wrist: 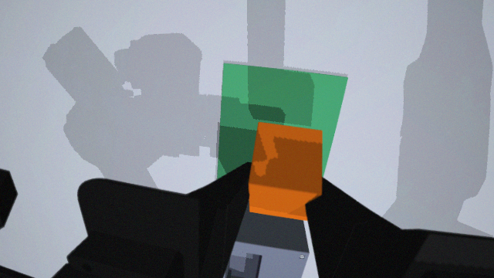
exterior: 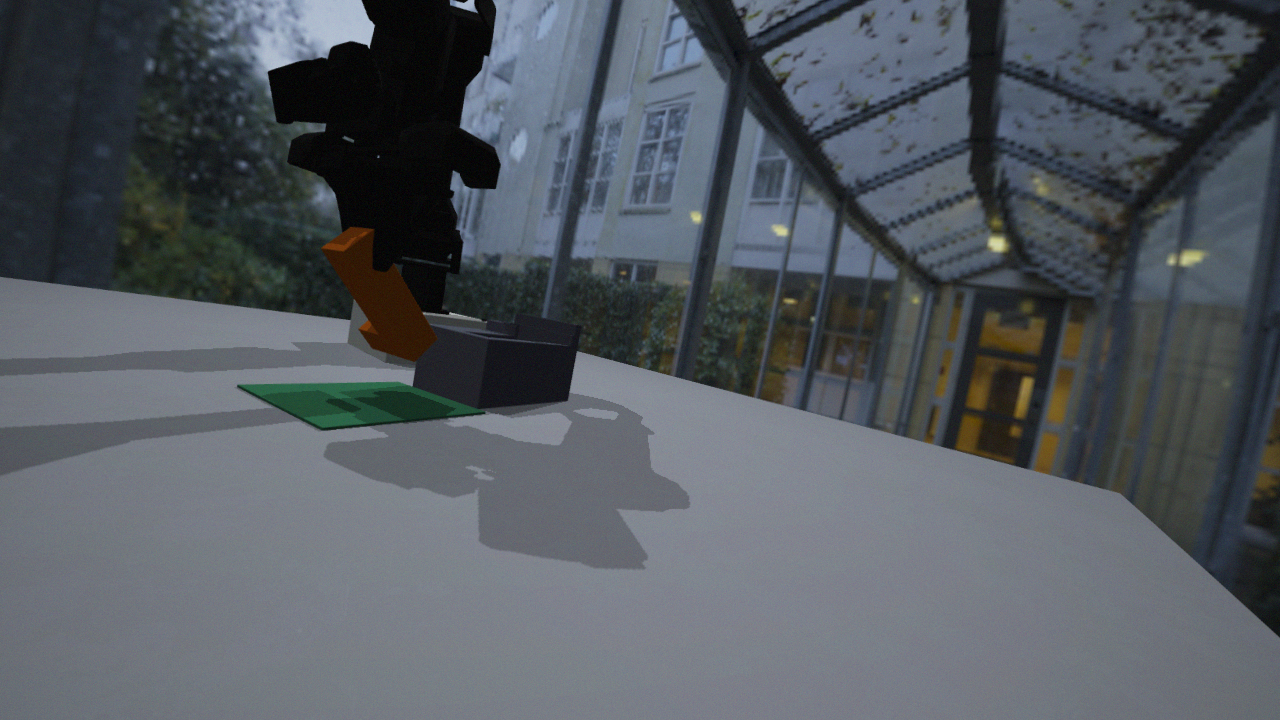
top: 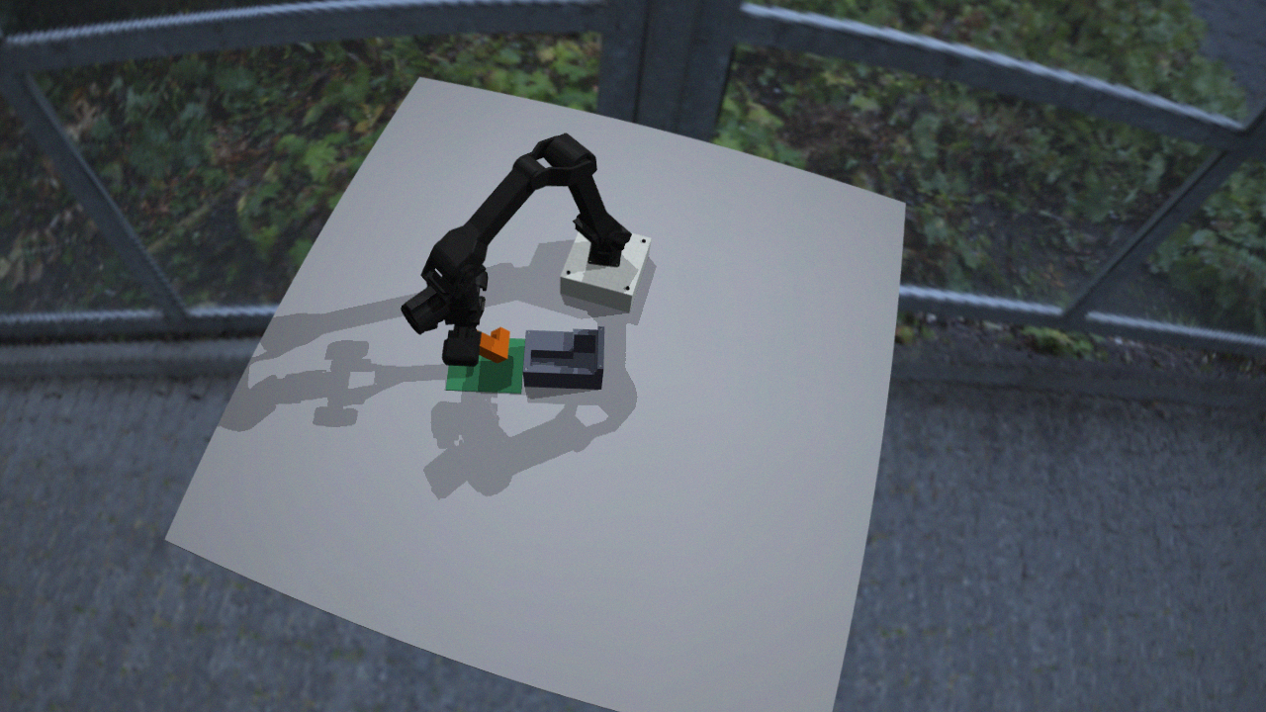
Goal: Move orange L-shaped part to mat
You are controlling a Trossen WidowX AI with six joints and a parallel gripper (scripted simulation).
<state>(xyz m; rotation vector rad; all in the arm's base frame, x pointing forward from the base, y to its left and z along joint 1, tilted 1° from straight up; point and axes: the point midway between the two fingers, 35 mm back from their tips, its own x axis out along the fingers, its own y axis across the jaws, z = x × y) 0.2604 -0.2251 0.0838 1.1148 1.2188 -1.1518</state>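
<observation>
My gripper [top: 478, 345] [wrist: 279, 174] is shut on the orange L-shaped part [top: 498, 346] [exterior: 386, 302] [wrist: 287, 164], with one finger on each side in the wrist view. The part is tilted steeply, its pinched end high and its L-shaped end low, toward the tray side. It hangs above the green mat [top: 508, 379] [exterior: 279, 394] [wrist: 332, 90], clear of it. The grey tray [top: 564, 379] [exterior: 453, 365] [wrist: 272, 232] stands beside the mat with its pocket empty. The fingertips are partly hidden in the top and exterior views.
The arm's pale base block [top: 594, 288] stands behind the tray, on the far side in the top view. The tray has a raised wall [top: 600, 349] at its end away from the mat. Arm shadows fall across the mat and table.
</observation>
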